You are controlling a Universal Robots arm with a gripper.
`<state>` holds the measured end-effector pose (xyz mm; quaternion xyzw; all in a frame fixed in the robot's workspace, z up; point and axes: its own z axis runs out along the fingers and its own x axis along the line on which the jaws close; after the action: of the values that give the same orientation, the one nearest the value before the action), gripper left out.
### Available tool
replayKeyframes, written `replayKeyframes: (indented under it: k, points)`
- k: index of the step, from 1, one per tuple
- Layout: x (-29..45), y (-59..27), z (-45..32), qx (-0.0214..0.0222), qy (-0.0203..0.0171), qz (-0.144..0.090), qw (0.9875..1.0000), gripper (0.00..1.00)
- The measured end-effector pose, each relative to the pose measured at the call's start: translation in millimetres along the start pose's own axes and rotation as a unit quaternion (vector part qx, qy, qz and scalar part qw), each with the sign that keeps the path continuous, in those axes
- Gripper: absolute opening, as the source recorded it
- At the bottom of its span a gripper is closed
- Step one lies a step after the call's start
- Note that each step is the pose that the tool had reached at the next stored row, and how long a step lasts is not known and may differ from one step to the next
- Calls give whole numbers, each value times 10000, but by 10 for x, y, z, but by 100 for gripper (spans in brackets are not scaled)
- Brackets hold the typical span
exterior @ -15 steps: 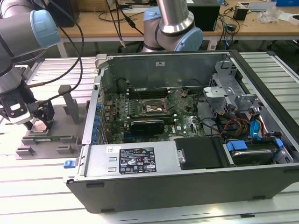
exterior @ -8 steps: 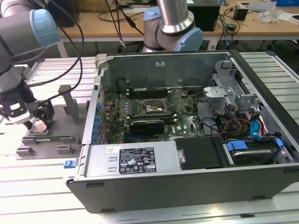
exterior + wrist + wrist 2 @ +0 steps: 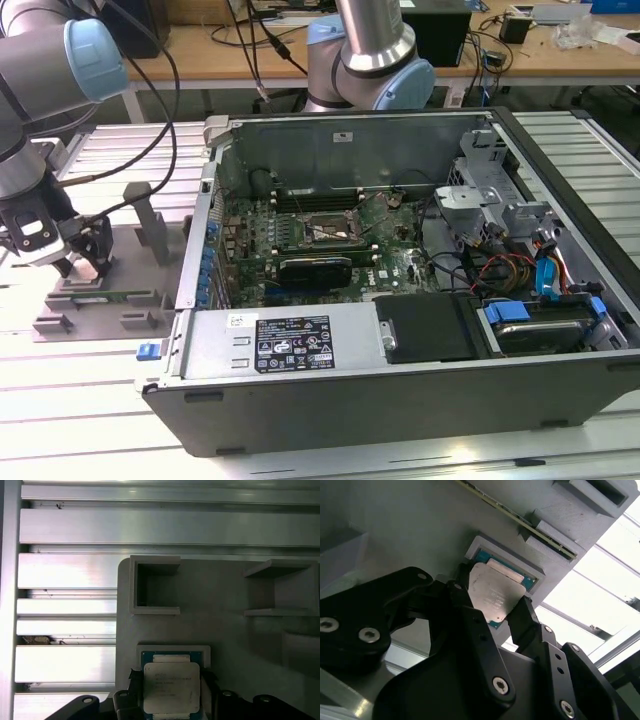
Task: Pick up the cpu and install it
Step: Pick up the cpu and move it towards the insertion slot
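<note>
We see a big open case (image 3: 400, 405) with a black label (image 3: 293, 342) on its silver cover. The print is too small for us to read. At the exterior view's left lies a grey tray (image 3: 100, 310). The gripper (image 3: 85, 262) (image 3: 492, 600) is low over it and partly open, with its fingers (image 3: 522, 617) either side of the cpu (image 3: 495, 592) (image 3: 171, 687). The cpu lies in the tray's pocket, with faint writing on its shiny top.

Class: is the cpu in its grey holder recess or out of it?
In. The cpu lies within the raised frame of the grey holder, its green edge showing inside the rim.
</note>
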<state>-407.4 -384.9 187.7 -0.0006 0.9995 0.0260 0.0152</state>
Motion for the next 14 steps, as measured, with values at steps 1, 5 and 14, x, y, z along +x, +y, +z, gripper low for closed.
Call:
replayKeyframes:
  k: [1, 5, 14]
  points:
    - [0, 0, 0, 0, 0, 0, 10000, 55]
    - [0, 0, -3, 0, 0, 0, 10000, 55]
    - [0, 1, -9, 0, 0, 0, 10000, 55]
